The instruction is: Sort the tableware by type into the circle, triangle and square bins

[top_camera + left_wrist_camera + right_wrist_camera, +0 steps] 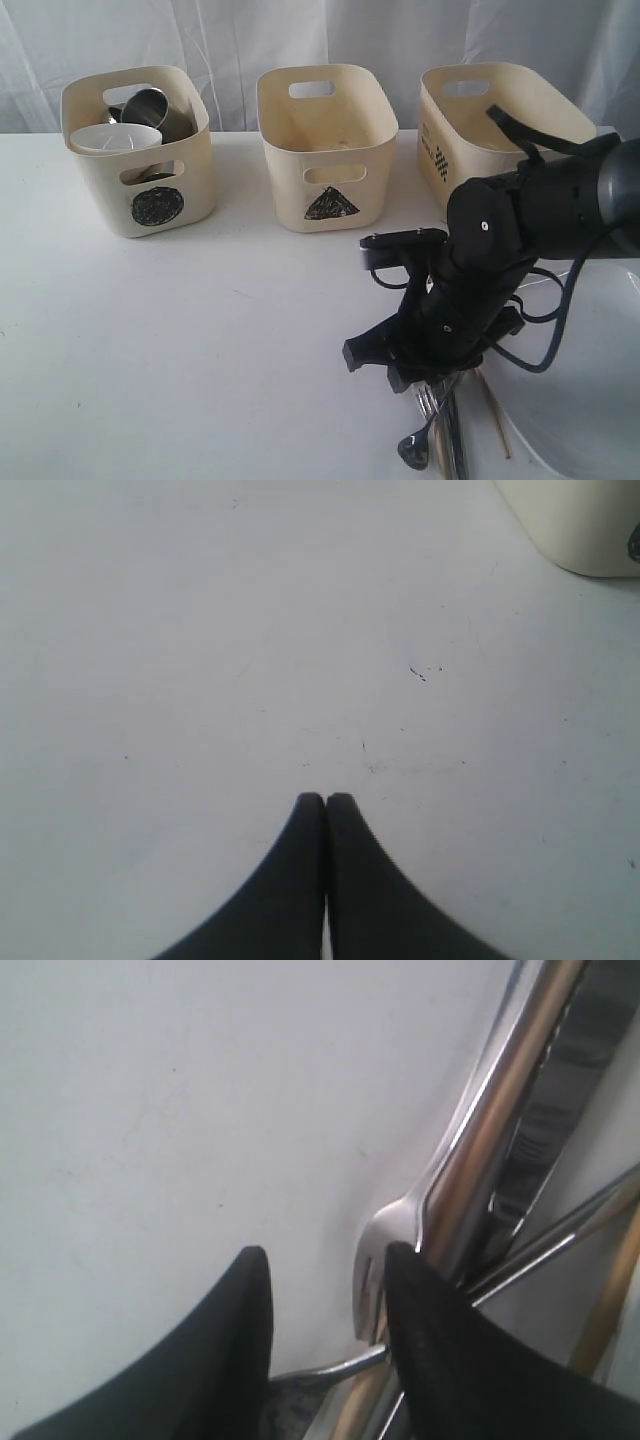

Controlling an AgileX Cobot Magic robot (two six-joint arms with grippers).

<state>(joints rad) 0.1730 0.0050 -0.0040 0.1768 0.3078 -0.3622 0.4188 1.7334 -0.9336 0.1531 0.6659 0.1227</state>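
**Fig.** R gripper (325, 1255): jaws part-open, nothing clamped; fork (392, 1222) tines sit betw. its fingers, touching neither. Fork lies w/ knife (545, 1110) at near right, beside plate (600, 420). L gripper (325, 800): closed, empty, above bare table (200, 630).

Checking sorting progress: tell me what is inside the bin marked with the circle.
In the circle bin, a small white bowl sits on top, with a steel mug tilted behind it. Anything beneath them is hidden by the bowl and the bin's wall.
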